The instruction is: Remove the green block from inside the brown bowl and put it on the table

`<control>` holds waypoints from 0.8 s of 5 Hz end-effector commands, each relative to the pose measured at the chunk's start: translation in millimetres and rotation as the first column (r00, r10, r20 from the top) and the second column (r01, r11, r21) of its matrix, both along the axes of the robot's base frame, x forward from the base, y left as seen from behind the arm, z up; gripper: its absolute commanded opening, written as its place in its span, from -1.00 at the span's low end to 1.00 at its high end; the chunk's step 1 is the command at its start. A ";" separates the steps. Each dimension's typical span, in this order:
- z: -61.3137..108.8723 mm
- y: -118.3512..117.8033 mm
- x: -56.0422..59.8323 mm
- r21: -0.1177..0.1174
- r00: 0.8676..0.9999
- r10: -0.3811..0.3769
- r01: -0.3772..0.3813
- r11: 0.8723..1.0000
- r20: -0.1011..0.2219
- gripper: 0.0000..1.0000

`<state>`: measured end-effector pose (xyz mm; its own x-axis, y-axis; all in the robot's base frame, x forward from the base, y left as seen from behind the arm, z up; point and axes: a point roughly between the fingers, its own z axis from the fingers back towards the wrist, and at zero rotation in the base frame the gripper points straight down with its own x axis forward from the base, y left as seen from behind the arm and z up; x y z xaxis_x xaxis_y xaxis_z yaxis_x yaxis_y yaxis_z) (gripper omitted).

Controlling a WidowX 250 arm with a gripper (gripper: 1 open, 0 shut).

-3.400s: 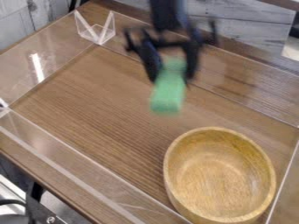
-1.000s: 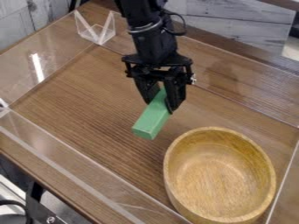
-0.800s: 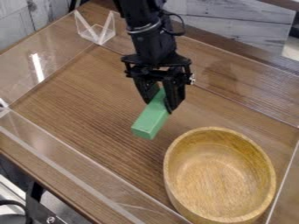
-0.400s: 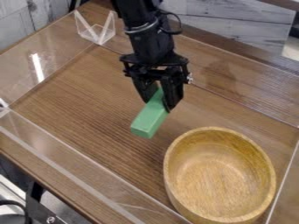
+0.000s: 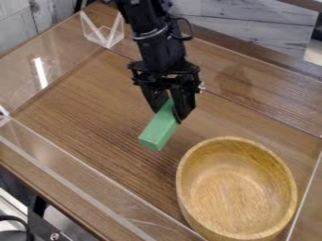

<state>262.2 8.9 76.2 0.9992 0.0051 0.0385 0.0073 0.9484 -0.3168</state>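
Note:
My gripper (image 5: pixel 167 105) is shut on the upper end of the green block (image 5: pixel 158 128), a bright green bar that hangs tilted, its lower end close to the table (image 5: pixel 88 104) or touching it. The brown bowl (image 5: pixel 236 191) stands at the front right, empty, its rim a short way right of the block. The black arm rises from the gripper toward the back of the view.
Clear acrylic walls (image 5: pixel 51 56) edge the tabletop on the left and front. A small clear acrylic stand (image 5: pixel 101 30) sits at the back left corner. Bare wood lies left of the block.
Since the earliest frame the gripper has carried the block down and forward. Over the last second it has drifted slightly left with the block, still held.

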 end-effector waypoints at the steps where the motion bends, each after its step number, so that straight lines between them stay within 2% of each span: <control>1: 8.2 4.7 7.2 0.006 0.999 0.005 -0.005 1.000 0.044 -1.00; 4: 6.2 8.7 10.4 0.004 0.999 -0.001 0.001 1.000 0.053 -1.00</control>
<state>263.5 14.1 71.3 0.9990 -0.0007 0.0437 0.0148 0.9466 -0.3221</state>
